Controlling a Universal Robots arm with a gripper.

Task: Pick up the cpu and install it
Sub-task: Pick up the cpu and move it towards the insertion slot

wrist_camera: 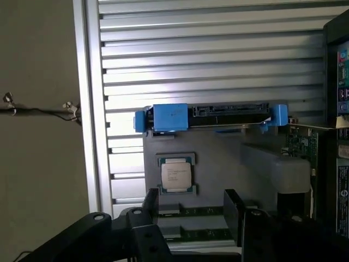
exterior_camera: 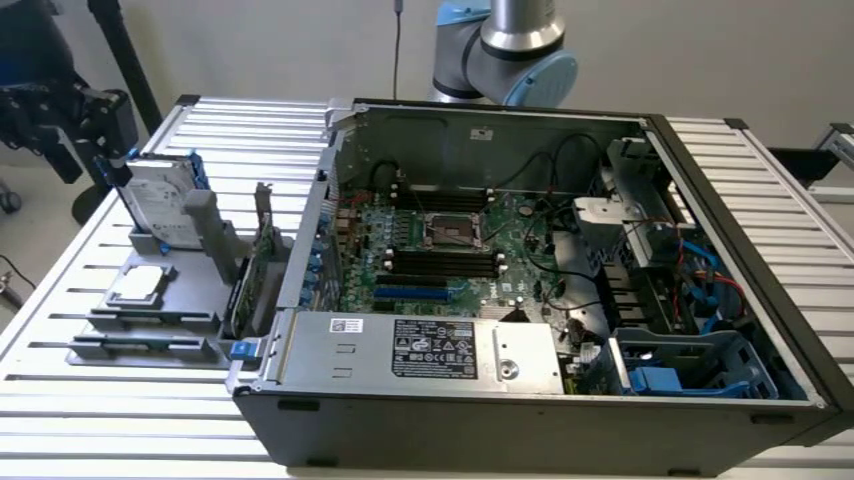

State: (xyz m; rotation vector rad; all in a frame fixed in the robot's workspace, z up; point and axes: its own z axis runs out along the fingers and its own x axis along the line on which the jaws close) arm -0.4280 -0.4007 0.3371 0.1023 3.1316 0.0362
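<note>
- The end effector is nearest the wrist camera. Its two black fingers stand wide apart with nothing gripped between them, and they hang clear of the grey tray.
- Through the gap between the fingers show two long green memory strips, set in slots at the end of the tray closest to the end effector.
- Just beyond the strips, the cpu lies flat on the tray with its silver top up, in a square seat with green corners. No finger touches it.
- In the exterior view the cpu sits about midway along the tray, between the memory strips and the hard drive.
- At the tray's far end, the hard drive stands on edge in a blue bracket.
- Along the tray's side that faces the computer case, a green expansion card stands upright.
- The tray rests on the slatted metal worktop, whose ribs run on past the hard drive.
- The computer case lies open just beside the tray, on the exterior view's right of it. The black socket sits mid-board inside, well apart from the tray.
- The robot arm rises behind the case's back wall, farthest from the tray.
</note>
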